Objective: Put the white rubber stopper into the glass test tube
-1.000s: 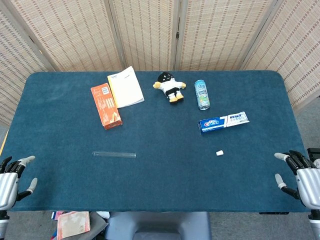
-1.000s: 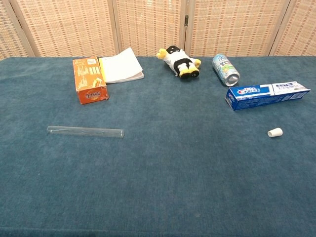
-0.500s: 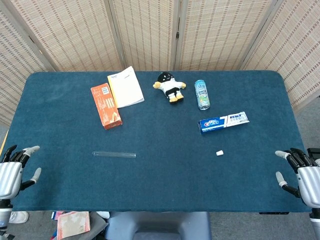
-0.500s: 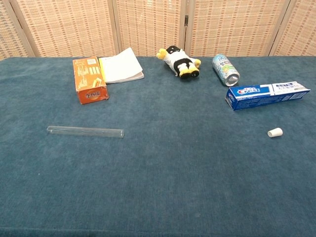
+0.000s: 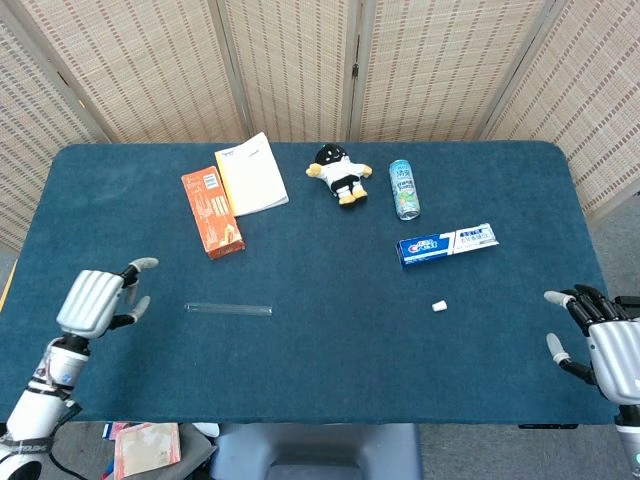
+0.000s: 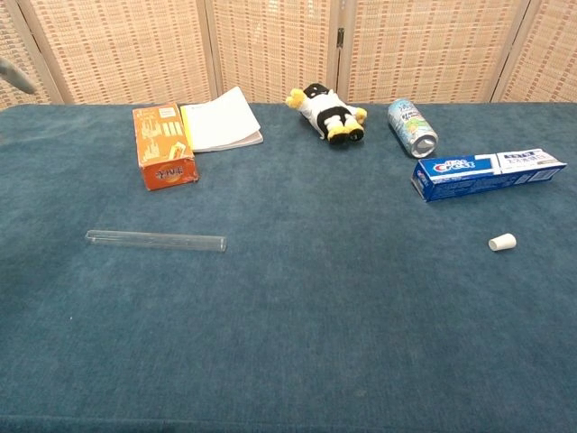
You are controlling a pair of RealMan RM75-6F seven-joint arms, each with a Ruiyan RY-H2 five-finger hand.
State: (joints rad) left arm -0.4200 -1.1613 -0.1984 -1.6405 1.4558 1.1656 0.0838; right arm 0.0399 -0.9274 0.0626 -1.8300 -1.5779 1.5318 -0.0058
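A clear glass test tube [image 5: 228, 309] [image 6: 155, 241] lies flat on the blue table, left of centre. The small white rubber stopper [image 5: 439, 306] [image 6: 502, 242] lies on its side at the right, just below the toothpaste box. My left hand [image 5: 98, 300] hovers over the table's left part, a short way left of the tube, fingers apart and holding nothing. At the near right corner my right hand [image 5: 600, 340] is open and holds nothing, well right of the stopper.
An orange box [image 5: 211, 211], a white booklet [image 5: 251, 174], a plush toy [image 5: 338, 174], a drink can [image 5: 404, 189] and a blue toothpaste box [image 5: 446, 245] lie across the far half of the blue table [image 5: 330, 360]. Woven screens stand behind.
My left hand has moved level from the near left corner in over the table toward the tube. The right hand has barely shifted.
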